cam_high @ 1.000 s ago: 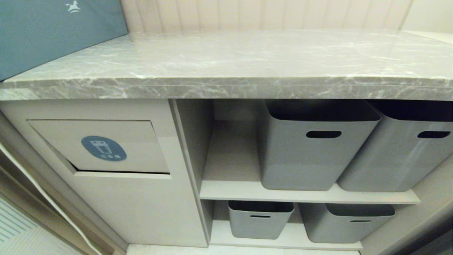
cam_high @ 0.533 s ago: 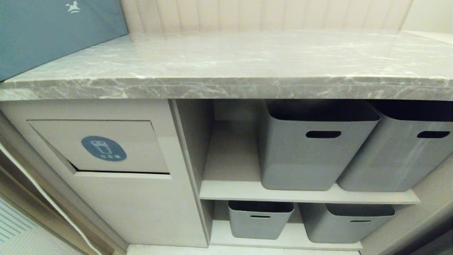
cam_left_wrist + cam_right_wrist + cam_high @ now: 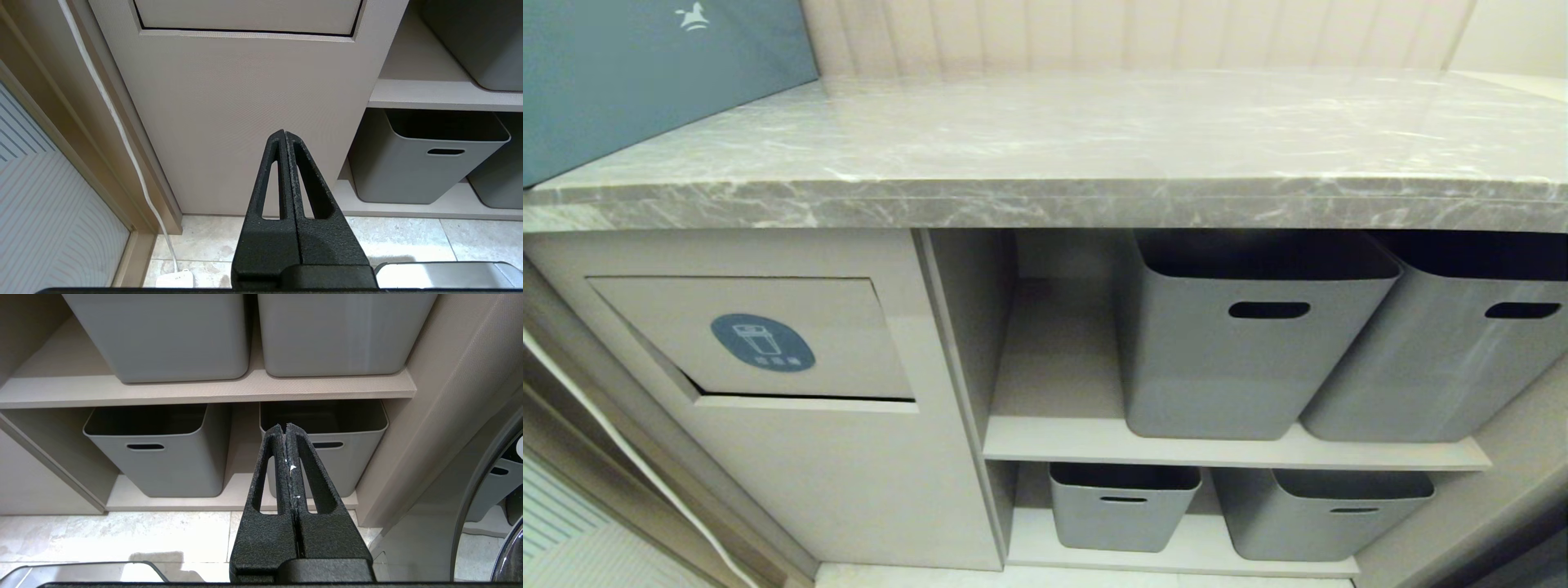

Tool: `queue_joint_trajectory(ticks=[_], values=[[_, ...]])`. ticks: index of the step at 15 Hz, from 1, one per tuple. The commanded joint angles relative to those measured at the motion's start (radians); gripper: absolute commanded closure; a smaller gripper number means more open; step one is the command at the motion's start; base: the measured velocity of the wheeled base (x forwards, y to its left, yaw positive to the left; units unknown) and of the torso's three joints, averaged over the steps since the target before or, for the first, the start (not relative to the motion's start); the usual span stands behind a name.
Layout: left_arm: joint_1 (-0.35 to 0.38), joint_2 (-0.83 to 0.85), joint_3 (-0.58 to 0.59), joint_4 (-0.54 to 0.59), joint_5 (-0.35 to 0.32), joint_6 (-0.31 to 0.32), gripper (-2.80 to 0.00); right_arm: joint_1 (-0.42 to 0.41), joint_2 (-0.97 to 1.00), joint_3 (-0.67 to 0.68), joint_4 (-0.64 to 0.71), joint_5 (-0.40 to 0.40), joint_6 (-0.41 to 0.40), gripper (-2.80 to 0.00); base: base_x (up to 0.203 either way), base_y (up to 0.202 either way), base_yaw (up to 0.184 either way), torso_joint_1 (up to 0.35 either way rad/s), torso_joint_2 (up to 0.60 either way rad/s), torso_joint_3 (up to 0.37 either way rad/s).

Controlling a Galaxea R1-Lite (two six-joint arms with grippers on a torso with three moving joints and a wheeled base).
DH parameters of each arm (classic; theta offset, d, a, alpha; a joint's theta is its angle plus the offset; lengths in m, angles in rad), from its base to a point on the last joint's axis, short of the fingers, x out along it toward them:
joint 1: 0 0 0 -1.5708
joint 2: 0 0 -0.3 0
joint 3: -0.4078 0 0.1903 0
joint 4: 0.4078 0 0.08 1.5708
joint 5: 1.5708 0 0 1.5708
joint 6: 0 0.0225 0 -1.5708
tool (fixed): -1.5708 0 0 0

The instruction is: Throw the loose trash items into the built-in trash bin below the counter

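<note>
A teal box (image 3: 645,77) sits at the left end of the counter (image 3: 1094,139); below it the bin flap (image 3: 756,339) is set in the cabinet front. To its right, four grey tubs (image 3: 1241,343) fill two shelves. The left gripper (image 3: 284,136) hangs low before the cabinet, fingers pressed together and empty; the right gripper (image 3: 285,429), likewise pressed together, faces the lower tubs.

counter (image 3: 1045,139): grey, white veining | tubs (image 3: 1241,343): grey | box (image 3: 645,73): teal

shelves and tubs in front of me

four grey tubs (image 3: 1241,343) fill two open shelves (image 3: 1225,453); a teal-blue box (image 3: 645,73) sits up left, a white cable (image 3: 122,134) trails down to the tiled floor (image 3: 404,241).
</note>
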Motion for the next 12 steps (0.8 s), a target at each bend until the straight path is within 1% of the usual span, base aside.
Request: queue_joint_trajectory(ticks=[1,9,12], values=[[0.001,0.002,0.002,0.002,-0.001,0.001,0.0,0.0,0.001,0.0,0.0,0.0,0.0,0.0,0.0,0.0,0.0,0.0,0.0,0.0],[0.001,0.002,0.002,0.0,0.001,0.011,0.0,0.0,0.001,0.003,0.0,0.001,-0.022,0.0,0.0,0.0,0.0,0.0,0.0,0.0],[0.001,0.002,0.002,0.002,0.002,0.003,0.0,0.0,0.001,0.001,0.0,0.0,-0.004,0.0,0.0,0.0,0.0,0.0,0.0,0.0]])
